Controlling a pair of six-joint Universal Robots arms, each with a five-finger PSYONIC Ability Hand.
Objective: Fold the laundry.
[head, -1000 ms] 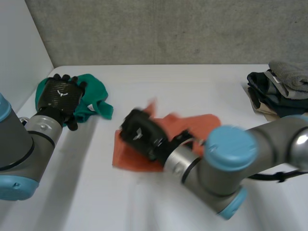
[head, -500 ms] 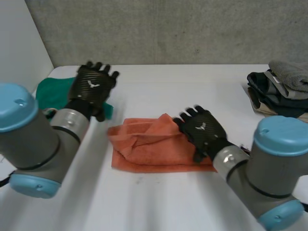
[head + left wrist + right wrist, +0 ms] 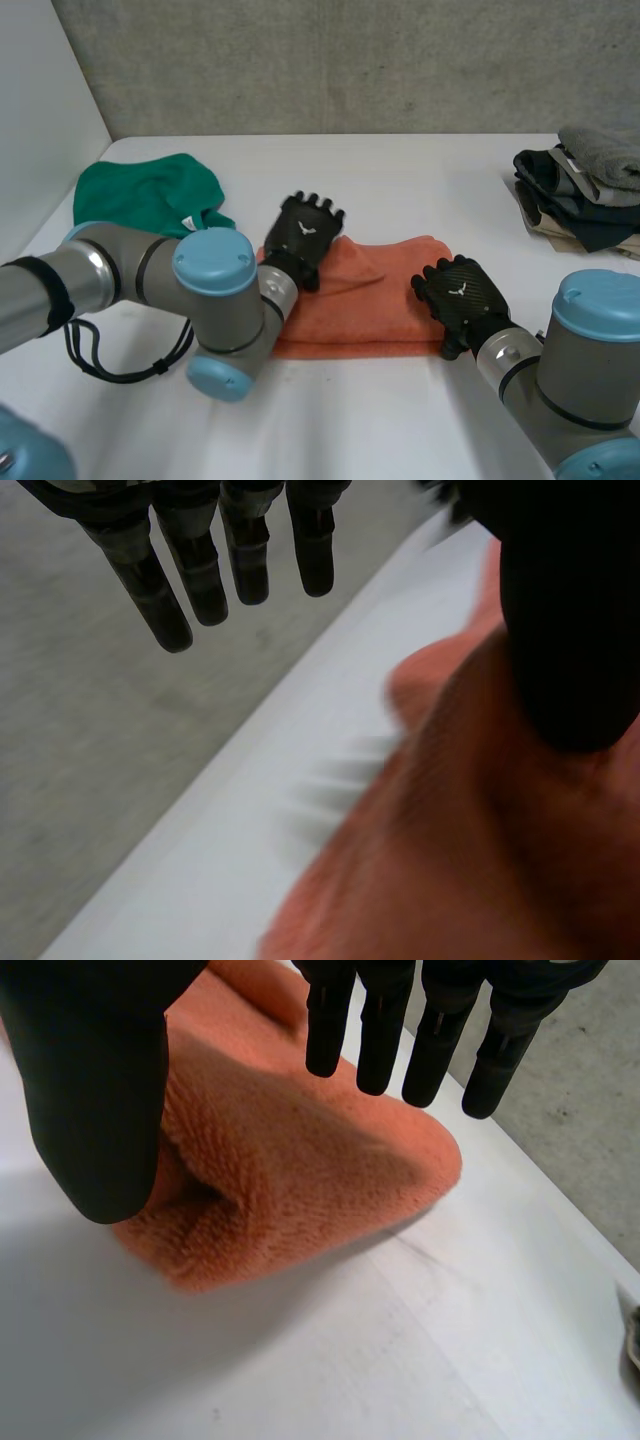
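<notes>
Your left hand (image 3: 305,232) is spread wide and holds nothing. In its wrist view the fingers (image 3: 247,560) run straight and apart, reaching out past the cloth toward the table's far edge, with the thumb (image 3: 565,630) hanging over the orange fabric. It sits at the left end of the orange towel (image 3: 370,300), near that end's far corner, but you can't tell whether the palm actually touches the cloth. Your right hand (image 3: 462,298) is just as open. Its fingers (image 3: 378,1035) are straight above the towel's rounded right end, its thumb (image 3: 95,1090) is by the near edge of that end, and nothing is pinched between them. The towel lies flat across the middle of the white table (image 3: 400,190) between the two hands. It is doubled over on itself, with a soft ridge rising close to the left hand. A green cloth (image 3: 140,195) lies bunched beyond the left arm, well apart from the towel. At the table's right side, a pile of dark and grey clothes (image 3: 580,190) sits well clear of the right hand.
</notes>
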